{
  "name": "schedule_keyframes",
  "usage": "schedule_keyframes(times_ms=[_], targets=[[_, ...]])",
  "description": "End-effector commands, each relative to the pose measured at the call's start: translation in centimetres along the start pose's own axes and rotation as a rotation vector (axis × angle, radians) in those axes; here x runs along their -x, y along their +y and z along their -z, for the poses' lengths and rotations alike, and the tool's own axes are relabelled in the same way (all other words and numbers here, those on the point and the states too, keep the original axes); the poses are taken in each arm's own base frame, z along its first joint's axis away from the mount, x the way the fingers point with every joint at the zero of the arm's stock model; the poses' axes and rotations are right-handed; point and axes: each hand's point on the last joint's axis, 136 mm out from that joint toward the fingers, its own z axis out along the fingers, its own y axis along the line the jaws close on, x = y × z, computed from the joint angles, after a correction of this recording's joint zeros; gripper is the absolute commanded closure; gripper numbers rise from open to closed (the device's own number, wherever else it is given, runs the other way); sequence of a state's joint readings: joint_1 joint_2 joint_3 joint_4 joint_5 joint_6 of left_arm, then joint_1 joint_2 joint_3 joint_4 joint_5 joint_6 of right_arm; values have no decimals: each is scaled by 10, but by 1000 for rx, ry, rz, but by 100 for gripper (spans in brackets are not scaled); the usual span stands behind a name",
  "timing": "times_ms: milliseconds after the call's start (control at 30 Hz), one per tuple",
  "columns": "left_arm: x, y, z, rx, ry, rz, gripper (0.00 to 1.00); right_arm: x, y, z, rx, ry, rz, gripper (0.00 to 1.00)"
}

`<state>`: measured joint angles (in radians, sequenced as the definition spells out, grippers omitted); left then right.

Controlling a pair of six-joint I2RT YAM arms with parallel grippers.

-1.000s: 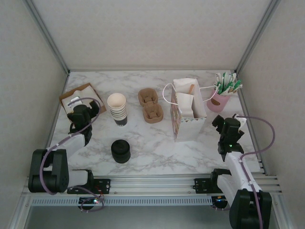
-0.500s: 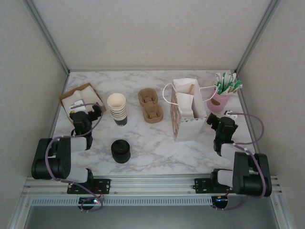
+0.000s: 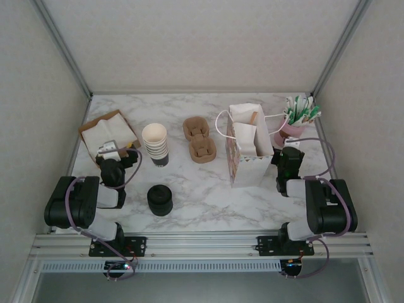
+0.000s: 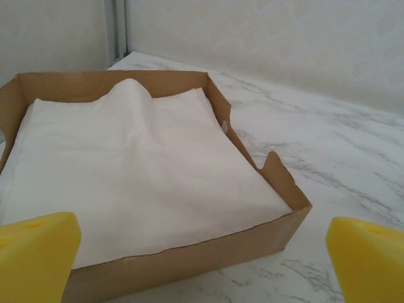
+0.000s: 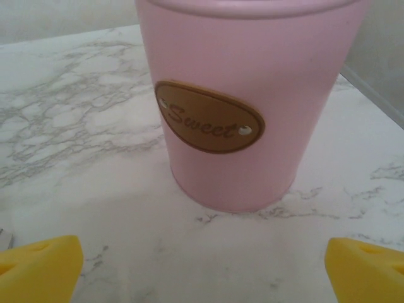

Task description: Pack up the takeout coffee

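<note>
The takeout coffee is hidden or out of view. In the top view my left gripper (image 3: pixel 111 153) sits low at the left, just in front of the brown napkin box (image 3: pixel 107 129). Its yellow fingertips (image 4: pixel 38 252) stand far apart, so the left gripper (image 4: pixel 202 268) is open with nothing held. Low at the right, my right gripper (image 3: pixel 287 155) sits beside the white paper bag (image 3: pixel 249 148), facing the pink cup (image 5: pixel 243 107). The right gripper (image 5: pixel 202 271) is open and holds nothing.
A lidless stack of cream-rimmed cups (image 3: pixel 155 144) and a squat black stack of lids (image 3: pixel 160 199) stand left of centre. Brown cup carriers (image 3: pixel 199 139) lie mid-table. The pink cup (image 3: pixel 291 131) holds green-and-white sticks. Frame posts and walls close in both sides.
Both grippers have come down a little. The right gripper moved left toward the bag and pink cup, the left one settled before the napkin box. Both stayed open.
</note>
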<state>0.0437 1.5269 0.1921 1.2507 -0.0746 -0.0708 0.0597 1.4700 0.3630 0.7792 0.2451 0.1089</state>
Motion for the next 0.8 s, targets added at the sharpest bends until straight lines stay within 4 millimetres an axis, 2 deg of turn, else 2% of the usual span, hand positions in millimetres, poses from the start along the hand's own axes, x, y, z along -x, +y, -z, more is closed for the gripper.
schedule_keyframes(times_ms=[0, 767], targets=[[21, 1, -2, 11, -83, 21, 0, 2, 15, -8, 62, -39, 49, 1], [20, -2, -4, 9, -75, 10, 0, 0, 17, -8, 60, -21, 62, 1]])
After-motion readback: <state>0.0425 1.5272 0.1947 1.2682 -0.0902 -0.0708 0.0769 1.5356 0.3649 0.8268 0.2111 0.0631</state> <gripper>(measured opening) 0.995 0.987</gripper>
